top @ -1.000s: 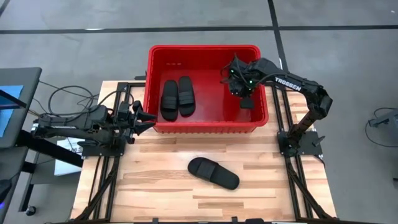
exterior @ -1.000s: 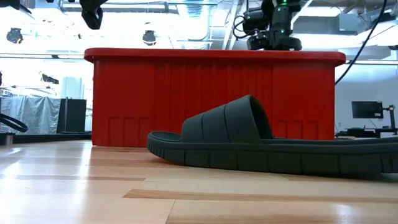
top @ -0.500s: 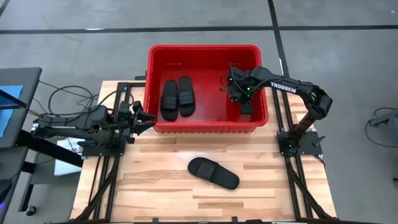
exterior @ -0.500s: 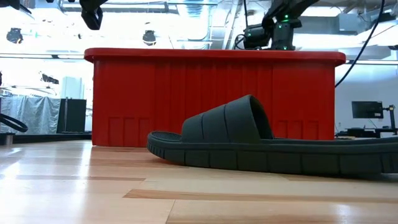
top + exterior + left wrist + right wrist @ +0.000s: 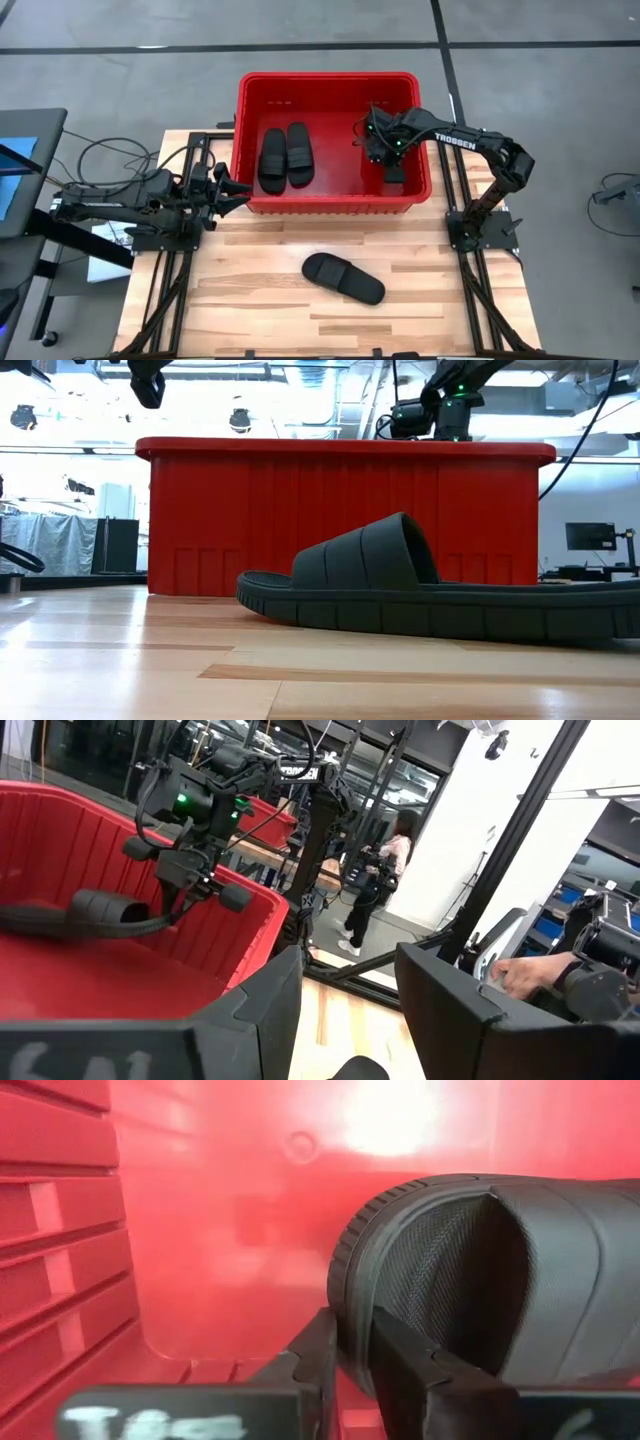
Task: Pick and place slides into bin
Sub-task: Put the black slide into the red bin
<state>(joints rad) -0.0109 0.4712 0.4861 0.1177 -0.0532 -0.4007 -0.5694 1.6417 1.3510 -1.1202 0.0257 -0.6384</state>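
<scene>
The red bin [image 5: 325, 77] stands at the table's far side. Two black slides [image 5: 285, 155] lie side by side on its floor at the left. My right gripper [image 5: 388, 156] is down inside the bin's right part, starting to open around a third black slide [image 5: 397, 173], also seen in the left wrist view [image 5: 80, 915]. A fourth slide [image 5: 343, 278] lies sole down on the table, in front of the bin [image 5: 400, 585]. My left gripper [image 5: 238, 190] is open and empty beside the bin's near left corner. My right gripper has the slide's sole at one end [image 5: 352, 1305] between its two fingers, one finger on the footbed side [image 5: 405, 1365] and one on the underside [image 5: 318, 1345]. The fingers come from above, pointing down into the bin. The slide reaches out roughly level from them [image 5: 60, 915], low over the bin floor.
The bin's floor between the two lying slides and the held one is bare [image 5: 340, 150]. Bare wooden tabletop [image 5: 250, 300] lies around the fourth slide. A monitor [image 5: 20, 160] and cables are off the table's left; people stand in the room beyond [image 5: 385, 870].
My right gripper has gone down into the bin's right part with the slide and a little toward the table's near edge, and is starting to open around it. In the last half second it has kept almost still.
</scene>
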